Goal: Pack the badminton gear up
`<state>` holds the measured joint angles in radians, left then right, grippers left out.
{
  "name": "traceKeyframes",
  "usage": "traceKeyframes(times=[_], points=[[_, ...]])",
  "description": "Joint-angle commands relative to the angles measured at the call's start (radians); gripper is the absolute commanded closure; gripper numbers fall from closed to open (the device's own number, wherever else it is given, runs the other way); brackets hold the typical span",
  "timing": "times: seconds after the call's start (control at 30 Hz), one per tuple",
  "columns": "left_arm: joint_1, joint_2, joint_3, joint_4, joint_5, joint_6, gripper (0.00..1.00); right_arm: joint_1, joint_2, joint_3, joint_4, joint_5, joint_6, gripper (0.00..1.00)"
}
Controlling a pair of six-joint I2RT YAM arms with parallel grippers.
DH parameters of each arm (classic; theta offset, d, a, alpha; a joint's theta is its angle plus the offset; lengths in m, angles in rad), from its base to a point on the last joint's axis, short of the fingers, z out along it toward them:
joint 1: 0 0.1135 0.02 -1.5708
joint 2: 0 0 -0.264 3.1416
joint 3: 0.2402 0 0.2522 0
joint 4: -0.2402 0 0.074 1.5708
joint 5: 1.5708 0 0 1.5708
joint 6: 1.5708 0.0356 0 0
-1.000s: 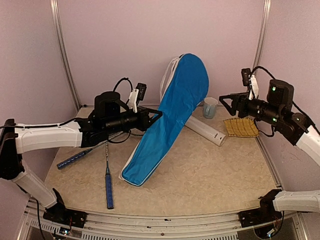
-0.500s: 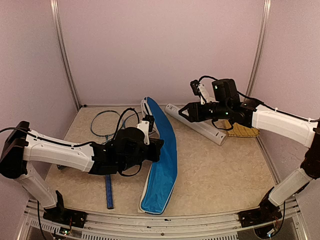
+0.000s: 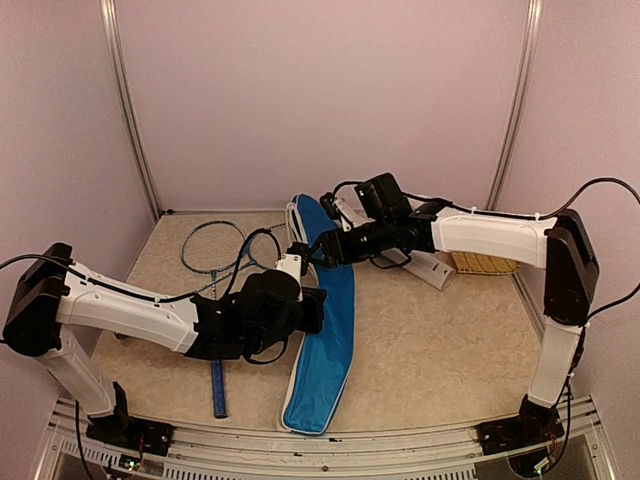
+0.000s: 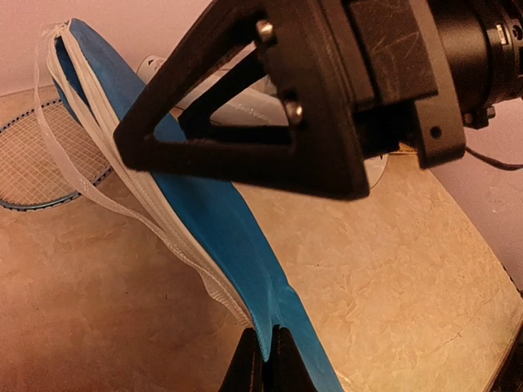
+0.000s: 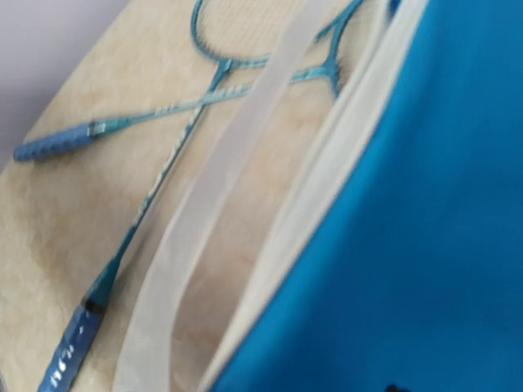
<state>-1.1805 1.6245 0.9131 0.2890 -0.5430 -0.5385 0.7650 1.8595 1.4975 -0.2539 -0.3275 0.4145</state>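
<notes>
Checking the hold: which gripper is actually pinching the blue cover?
The left gripper, its jaws shut on the blue cover along its side edge. The right gripper is at the cover's far end, with no grip visible.

A lab booth: lilac walls (image 3: 300,100), metal corner posts (image 3: 128,110), robot arms (image 3: 130,305) on a marbled table (image 3: 440,340).

White arm links (image 3: 130,305), black joints (image 3: 250,318), black cables (image 3: 600,183)
</notes>
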Motion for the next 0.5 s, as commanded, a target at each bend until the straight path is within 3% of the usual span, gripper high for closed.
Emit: traceKeyframes(times=[0.0,0.2,0.27,0.37,0.4,0.47], points=[[-0.007,0.005,-0.013,0.05,-0.015,0.0,1.0,0.03,0.047,0.056,-0.046,-0.038,0.004,0.37],[-0.004,0.006,-0.008,0.047,-0.018,0.018,1.0,0.059,0.104,0.12,-0.106,-0.032,-0.013,0.4],[-0.003,0.004,-0.008,0.05,-0.017,0.02,1.0,0.067,0.117,0.139,-0.128,-0.013,-0.02,0.56],[0.0,-0.008,-0.012,0.046,-0.015,0.016,0.99,0.068,0.105,0.132,-0.129,0.028,-0.02,0.88],[0.0,-0.018,-0.019,0.046,-0.011,0.014,0.94,0.066,0.093,0.119,-0.117,0.036,-0.019,0.97],[0.005,-0.052,-0.053,0.054,0.001,0.009,0.82,0.064,0.064,0.088,-0.083,0.047,-0.016,1.0]])
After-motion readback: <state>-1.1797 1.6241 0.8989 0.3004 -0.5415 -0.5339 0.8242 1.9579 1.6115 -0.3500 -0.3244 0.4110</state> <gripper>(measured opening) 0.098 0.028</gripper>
